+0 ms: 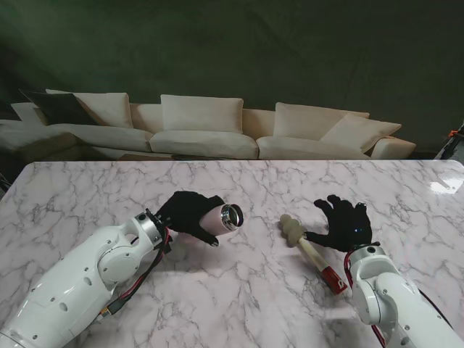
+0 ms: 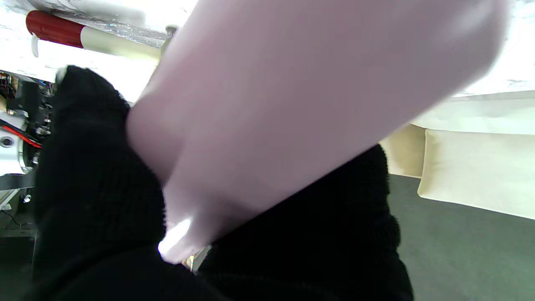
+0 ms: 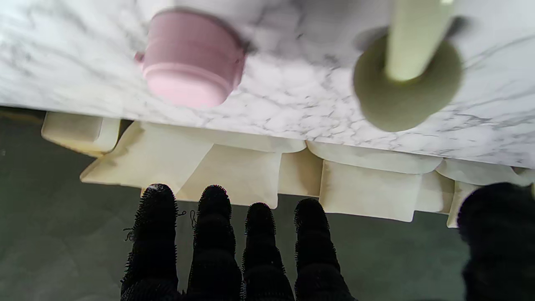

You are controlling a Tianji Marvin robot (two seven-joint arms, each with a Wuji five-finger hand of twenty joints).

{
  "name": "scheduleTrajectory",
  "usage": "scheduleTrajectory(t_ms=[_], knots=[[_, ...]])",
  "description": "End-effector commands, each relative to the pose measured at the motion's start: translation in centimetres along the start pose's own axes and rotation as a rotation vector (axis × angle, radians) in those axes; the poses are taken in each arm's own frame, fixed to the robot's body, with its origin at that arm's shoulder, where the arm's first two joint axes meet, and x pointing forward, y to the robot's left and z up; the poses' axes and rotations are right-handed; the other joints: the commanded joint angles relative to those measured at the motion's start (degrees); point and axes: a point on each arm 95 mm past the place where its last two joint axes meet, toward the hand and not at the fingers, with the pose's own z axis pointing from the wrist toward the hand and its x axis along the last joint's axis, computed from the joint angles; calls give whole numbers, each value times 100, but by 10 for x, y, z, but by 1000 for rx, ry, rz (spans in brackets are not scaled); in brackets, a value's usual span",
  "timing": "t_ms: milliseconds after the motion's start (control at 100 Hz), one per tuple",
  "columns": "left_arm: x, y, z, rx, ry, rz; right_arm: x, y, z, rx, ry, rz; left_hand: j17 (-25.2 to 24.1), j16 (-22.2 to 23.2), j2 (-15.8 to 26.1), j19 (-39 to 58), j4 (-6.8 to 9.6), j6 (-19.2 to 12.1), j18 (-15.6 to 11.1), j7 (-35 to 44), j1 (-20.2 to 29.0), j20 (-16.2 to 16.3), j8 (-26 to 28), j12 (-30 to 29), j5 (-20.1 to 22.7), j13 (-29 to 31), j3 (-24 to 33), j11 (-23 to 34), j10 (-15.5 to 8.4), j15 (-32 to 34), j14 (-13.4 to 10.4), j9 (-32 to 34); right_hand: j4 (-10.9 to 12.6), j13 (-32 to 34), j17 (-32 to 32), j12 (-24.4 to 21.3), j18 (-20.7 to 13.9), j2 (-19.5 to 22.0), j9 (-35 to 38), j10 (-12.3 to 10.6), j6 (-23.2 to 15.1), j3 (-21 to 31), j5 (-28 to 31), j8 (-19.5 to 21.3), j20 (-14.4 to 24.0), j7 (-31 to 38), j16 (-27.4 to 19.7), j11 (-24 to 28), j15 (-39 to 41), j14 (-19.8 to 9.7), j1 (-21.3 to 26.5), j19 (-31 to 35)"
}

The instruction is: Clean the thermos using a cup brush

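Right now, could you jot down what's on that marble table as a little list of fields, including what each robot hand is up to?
thermos: pink thermos, held tilted off the table, open steel mouth toward the right
left robot hand: left robot hand, shut on the thermos body
cup brush: cup brush lying on the marble table, sponge head farther from me, red end nearer
right robot hand: right robot hand, open, fingers spread, beside the brush handle
pink lid: pink lid on the table, seen only from the right wrist

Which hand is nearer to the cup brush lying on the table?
Right. The right hand is open just beside the cup brush, its thumb at the handle. The left hand is farther to the left, shut on the thermos.
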Motion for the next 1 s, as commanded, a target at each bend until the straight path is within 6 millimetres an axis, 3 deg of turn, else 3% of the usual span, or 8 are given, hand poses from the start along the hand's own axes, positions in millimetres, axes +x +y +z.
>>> scheduleTrajectory(t_ms=[0,360,600,990], knots=[[-1,-2,0,-2,-2,6,14,-15,-15,45,-1,41,112,394,1384,303,351,-1022,-737,806,2150,37,247,105,178,572,2423,269,-178,1123,-472,173,170,21,-35,1,199,188,-40,120,189,-158,117,-86,25,-149,20,16,-96,86,57,-3],[-2,-3,0,5,-4,10,40,-26,-51,42,-20,42,111,394,1377,307,350,-1015,-736,810,2131,37,246,98,180,578,2439,275,-179,1135,-466,177,164,93,-17,28,209,130,163,126,369,-170,420,-21,36,-209,58,70,-101,89,24,8],[-3,-4,-1,4,-5,9,48,-40,-52,26,-86,62,118,394,1366,315,346,-1014,-734,812,2122,39,245,94,187,578,2454,278,-174,1142,-469,181,132,123,67,157,182,-280,209,215,633,63,1018,350,70,236,145,331,86,94,45,141],[-2,-3,0,-3,-3,6,44,-53,-53,78,-143,4,121,394,1367,326,344,-1011,-725,811,2126,41,241,90,196,585,2483,281,-162,1153,-460,181,134,114,131,183,151,-384,178,286,518,125,1325,683,82,510,186,412,233,105,369,257]])
